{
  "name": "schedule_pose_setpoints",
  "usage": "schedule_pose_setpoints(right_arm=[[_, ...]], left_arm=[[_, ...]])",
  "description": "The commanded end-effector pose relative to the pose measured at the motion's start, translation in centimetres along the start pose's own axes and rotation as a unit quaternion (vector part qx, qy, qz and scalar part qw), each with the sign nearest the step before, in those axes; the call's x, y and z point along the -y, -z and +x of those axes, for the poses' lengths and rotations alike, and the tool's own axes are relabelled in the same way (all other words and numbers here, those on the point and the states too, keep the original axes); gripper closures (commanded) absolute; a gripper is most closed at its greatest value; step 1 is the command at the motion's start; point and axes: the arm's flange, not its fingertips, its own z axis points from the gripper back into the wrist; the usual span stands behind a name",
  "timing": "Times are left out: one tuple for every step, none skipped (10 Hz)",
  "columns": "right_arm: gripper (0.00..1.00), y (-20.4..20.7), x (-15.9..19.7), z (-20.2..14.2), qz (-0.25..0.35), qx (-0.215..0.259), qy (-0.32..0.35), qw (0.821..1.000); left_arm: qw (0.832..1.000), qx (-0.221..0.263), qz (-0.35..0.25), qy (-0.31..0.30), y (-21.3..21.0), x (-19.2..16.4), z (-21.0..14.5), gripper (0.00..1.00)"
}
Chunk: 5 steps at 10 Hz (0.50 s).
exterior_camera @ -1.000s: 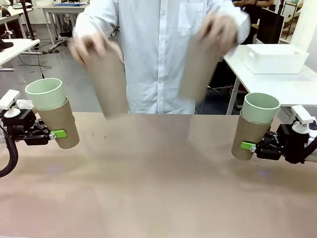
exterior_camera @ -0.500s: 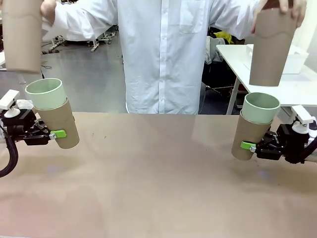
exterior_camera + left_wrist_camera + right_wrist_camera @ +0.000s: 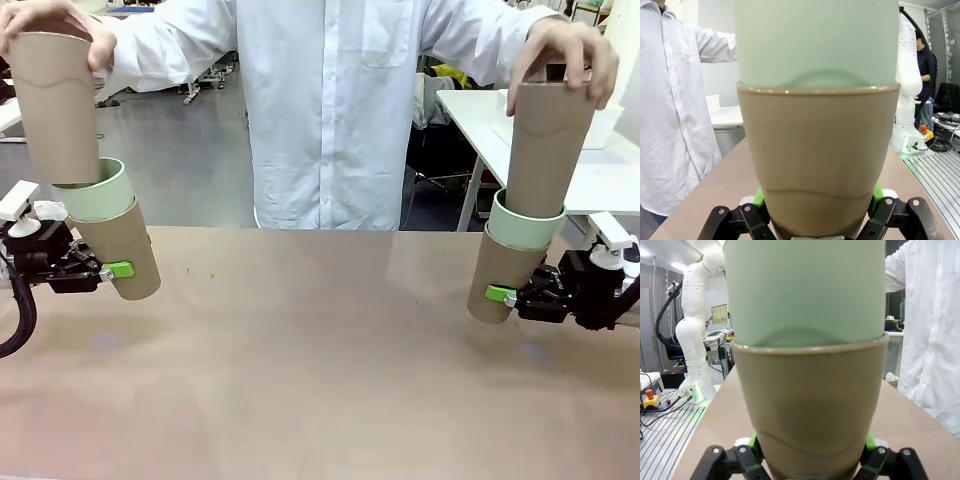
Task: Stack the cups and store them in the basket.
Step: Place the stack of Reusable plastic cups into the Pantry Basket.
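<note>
On the robot's left, a mint cup (image 3: 98,195) sits nested in a tan cup (image 3: 128,258), its upper part standing clear of the tan rim. The left hand (image 3: 120,270) is clamped on that tan cup low on its wall and holds the pair a little tilted, above the table (image 3: 320,360). From the front one green pad shows; the other finger is behind the cup. In the left wrist view both pads press the cup's sides, and the mint cup runs off the top edge.

Above this pair the person's hand (image 3: 50,25) grips the top of another tan cup (image 3: 58,110), covering its rim. Its base is at the mint cup's mouth and hides part of that rim; I cannot tell whether it is inside yet.

The right side mirrors this. The right hand (image 3: 500,293) is closed on the lower tan cup (image 3: 498,272), which carries a second mint cup (image 3: 525,228). The person's other hand (image 3: 565,55) holds a further tan cup (image 3: 545,150) upright, its base inside the mint rim. How deep it sits is hard to make out. The right arm's body is cut off at the picture's edge.

The basket (image 3: 604,125) stands on a white side table behind, at the far right, well apart from both stacks. Most of it is hidden by the person's hand and cup, so just one end shows.
</note>
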Motion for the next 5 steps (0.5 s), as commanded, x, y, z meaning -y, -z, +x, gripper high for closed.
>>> schedule_pose_setpoints(right_arm=[[0.16, 0.19, 0.12, 0.44, -0.003, -0.001, -0.001, 1.0], [0.16, 0.19, 0.12, 0.44, -0.003, -0.001, -0.001, 1.0], [0.16, 0.19, 0.12, 0.44, -0.003, -0.001, -0.001, 1.0], [0.16, 0.19, 0.12, 0.44, -0.003, -0.001, -0.001, 1.0], [0.16, 0.19, 0.12, 0.44, -0.003, -0.001, -0.001, 1.0]], left_arm=[[1.0, 0.001, -0.002, 0.005, 0.13, -0.1, 0.33, 0.16], [1.0, 0.001, -0.002, 0.005, 0.13, -0.1, 0.33, 0.16], [1.0, 0.001, -0.002, 0.005, 0.13, -0.1, 0.33, 0.16], [1.0, 0.001, -0.002, 0.005, 0.13, -0.1, 0.33, 0.16], [1.0, 0.001, -0.002, 0.005, 0.13, -0.1, 0.33, 0.16]])
